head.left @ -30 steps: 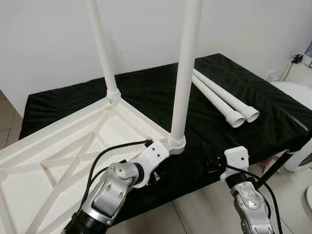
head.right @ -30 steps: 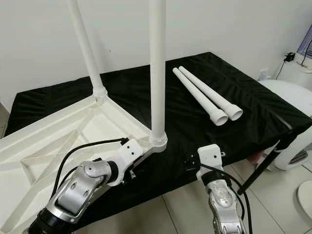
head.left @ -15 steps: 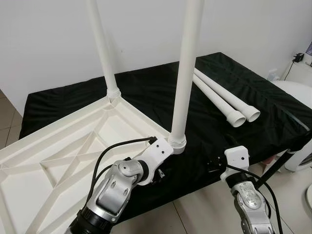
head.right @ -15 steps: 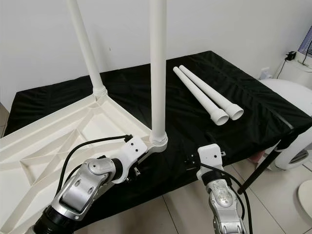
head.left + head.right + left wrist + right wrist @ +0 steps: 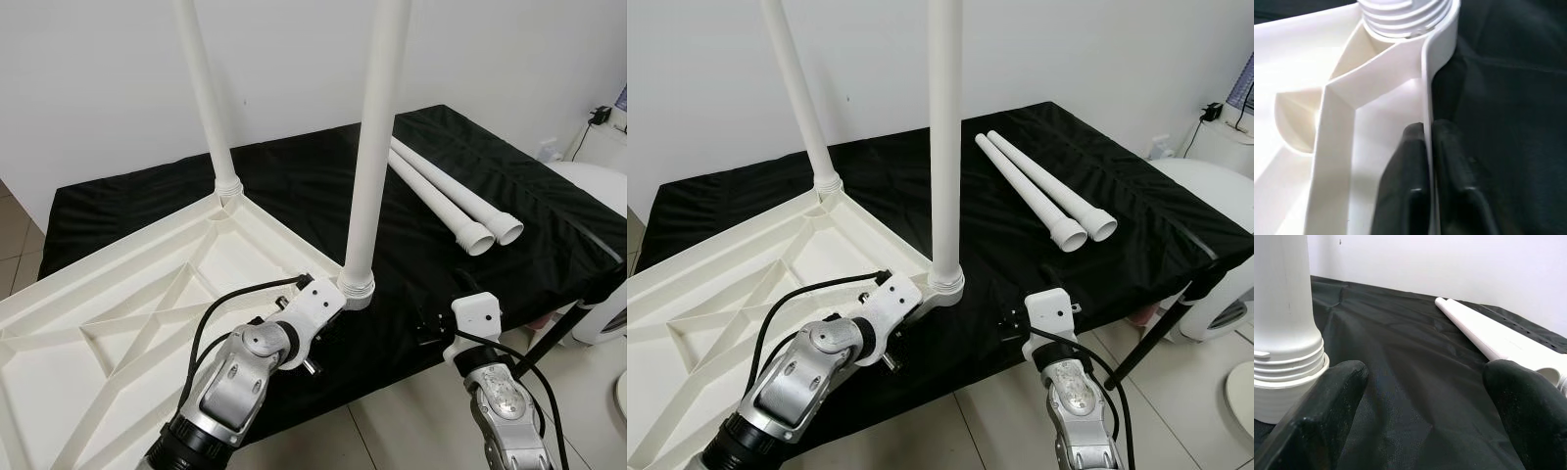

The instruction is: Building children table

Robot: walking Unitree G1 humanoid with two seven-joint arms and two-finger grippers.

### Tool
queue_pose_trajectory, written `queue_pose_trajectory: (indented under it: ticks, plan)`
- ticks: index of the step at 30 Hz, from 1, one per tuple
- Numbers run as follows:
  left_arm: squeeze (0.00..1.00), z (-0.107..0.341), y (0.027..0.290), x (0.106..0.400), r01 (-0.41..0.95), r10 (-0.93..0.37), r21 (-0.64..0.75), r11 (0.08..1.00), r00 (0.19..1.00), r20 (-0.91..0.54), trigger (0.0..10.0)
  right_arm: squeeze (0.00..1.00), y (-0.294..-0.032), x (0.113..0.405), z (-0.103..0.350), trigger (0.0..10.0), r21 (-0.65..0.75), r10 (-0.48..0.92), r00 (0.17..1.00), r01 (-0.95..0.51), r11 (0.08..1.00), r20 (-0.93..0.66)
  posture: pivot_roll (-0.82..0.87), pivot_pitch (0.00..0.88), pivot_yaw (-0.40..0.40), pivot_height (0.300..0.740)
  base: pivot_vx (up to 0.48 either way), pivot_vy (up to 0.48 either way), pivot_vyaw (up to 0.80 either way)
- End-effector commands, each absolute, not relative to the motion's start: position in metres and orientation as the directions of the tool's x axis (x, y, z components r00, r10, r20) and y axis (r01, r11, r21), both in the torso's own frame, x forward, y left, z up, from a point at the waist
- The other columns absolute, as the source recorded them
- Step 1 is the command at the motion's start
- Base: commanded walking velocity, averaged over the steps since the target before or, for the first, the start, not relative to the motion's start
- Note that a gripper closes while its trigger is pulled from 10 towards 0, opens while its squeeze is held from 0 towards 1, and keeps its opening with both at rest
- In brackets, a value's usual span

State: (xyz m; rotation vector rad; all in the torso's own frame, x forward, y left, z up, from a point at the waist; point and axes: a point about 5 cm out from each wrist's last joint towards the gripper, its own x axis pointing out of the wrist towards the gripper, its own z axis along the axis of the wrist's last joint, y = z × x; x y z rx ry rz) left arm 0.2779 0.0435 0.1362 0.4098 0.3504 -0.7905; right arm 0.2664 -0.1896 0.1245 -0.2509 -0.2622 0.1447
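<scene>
Left gripper (image 5: 1427, 166) stays clamped on the tabletop (image 5: 118, 304) rim, wrist shifted slightly sideways; right gripper (image 5: 1425, 396), fingers apart, waits near two loose legs (image 5: 1038, 196).

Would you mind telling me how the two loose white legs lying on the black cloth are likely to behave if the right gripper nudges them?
The two loose legs are round tubes, so they would probably roll sideways. They look hollow at the open ends, so likely light and stiff. The black cloth may slow them a little. The right gripper, jaws open, is short of them.

tabletop (image 5: 118, 294) left, loose legs (image 5: 446, 201) right
</scene>
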Motion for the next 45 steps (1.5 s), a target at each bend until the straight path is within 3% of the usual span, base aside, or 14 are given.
queue_pose_trajectory:
  ticks: [1,7,8,9,11,12,20,23,24,45]
  plan:
    - [0.00,0.134,0.044,0.277,0.746,-0.610,0.226,0.627,0.650,-0.453,0.0,0.00,-0.187,0.267,0.127,10.0,-0.268,0.188,0.951,-0.120,0.956,0.244,-0.13,0.048,0.094,0.740,0.000,0.000,0.00]
    - [0.00,0.132,0.047,0.276,0.746,-0.610,0.225,0.627,0.650,-0.453,0.0,0.00,-0.184,0.271,0.133,10.0,-0.267,0.234,0.940,-0.165,0.949,0.248,-0.13,0.047,0.094,0.740,0.000,0.000,0.00]
    - [0.00,0.132,0.049,0.275,0.746,-0.610,0.226,0.626,0.649,-0.454,1.1,0.00,-0.184,0.272,0.135,10.0,-0.262,0.249,0.936,-0.183,0.948,0.248,-0.13,0.047,0.094,0.740,0.000,0.000,0.00]
    - [0.00,0.131,0.050,0.274,0.747,-0.610,0.226,0.625,0.649,-0.455,4.3,0.00,-0.184,0.274,0.137,10.0,-0.256,0.265,0.932,-0.201,0.946,0.247,-0.12,0.048,0.088,0.740,0.000,0.000,0.00]
    - [0.00,0.130,0.051,0.273,0.749,-0.610,0.229,0.622,0.647,-0.457,4.3,0.00,-0.183,0.275,0.139,10.0,-0.250,0.285,0.927,-0.224,0.942,0.243,-0.12,0.048,0.088,0.740,0.000,0.000,0.00]
    - [0.00,0.130,0.051,0.273,0.751,-0.610,0.236,0.616,0.645,-0.460,10.0,0.00,-0.182,0.277,0.141,10.0,-0.242,0.315,0.919,-0.258,0.935,0.238,-0.12,0.049,0.083,0.740,0.000,0.000,0.00]
    - [0.00,0.129,0.054,0.274,0.738,-0.592,0.247,0.628,0.659,-0.464,10.0,0.00,-0.170,0.283,0.150,10.0,-0.221,0.535,0.828,-0.497,0.839,0.169,-0.11,0.045,0.068,0.740,0.000,0.000,0.00]
    - [0.00,0.129,0.054,0.274,0.737,-0.592,0.249,0.628,0.660,-0.462,10.0,0.00,-0.169,0.283,0.150,10.0,-0.217,0.559,0.814,-0.524,0.824,0.158,-0.11,0.045,0.068,0.740,0.000,0.000,0.00]
    - [0.00,0.130,0.054,0.274,0.737,-0.594,0.250,0.628,0.661,-0.458,10.0,0.00,-0.167,0.282,0.150,10.0,-0.222,0.618,0.777,-0.585,0.780,0.120,-0.11,0.044,0.063,0.740,0.000,0.000,0.00]
    - [0.00,0.135,0.049,0.277,0.735,-0.603,0.257,0.628,0.668,-0.437,10.0,0.00,-0.178,0.316,0.170,10.0,-0.255,0.701,0.708,-0.665,0.702,0.082,-0.11,0.046,0.059,0.740,0.000,0.000,0.00]
